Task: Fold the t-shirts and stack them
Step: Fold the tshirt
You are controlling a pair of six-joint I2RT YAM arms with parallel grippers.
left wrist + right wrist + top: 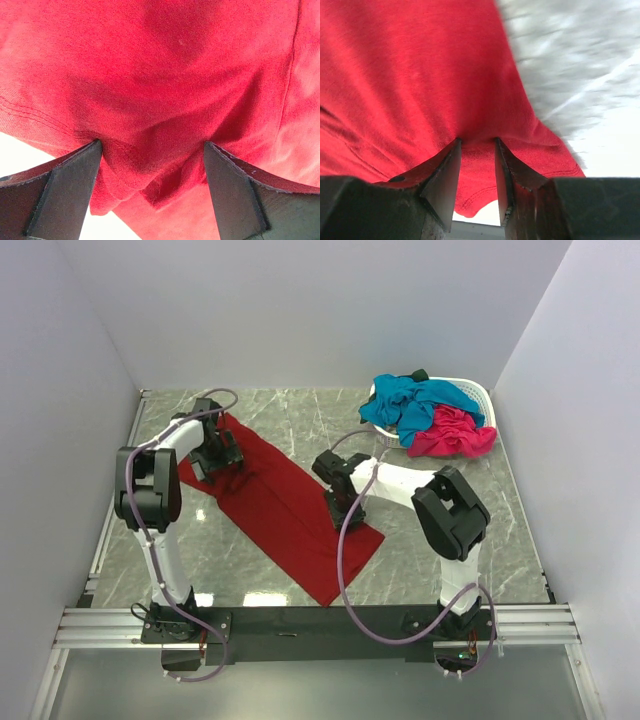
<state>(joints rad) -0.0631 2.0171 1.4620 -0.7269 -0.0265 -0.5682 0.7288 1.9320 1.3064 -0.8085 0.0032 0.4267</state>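
The left gripper [222, 456] sat on the far-left end of the red shirt [285, 515]. Its jaws stood wide around a loose bulge of cloth, with nothing pinched: released. The shirt lay as a long diagonal strip on the table [450, 520]. At its right edge the right gripper [338, 508] rested part open on the cloth, pinching nothing. Folding of the first shirt looked under way; next, that end probably needed carrying leftward. The teal shirt [410, 400] and pink shirt [455, 435] lay heaped in the basket [482, 392], far right. Sleeves and collar could not be made out, and the table in the right wrist view was blurred.
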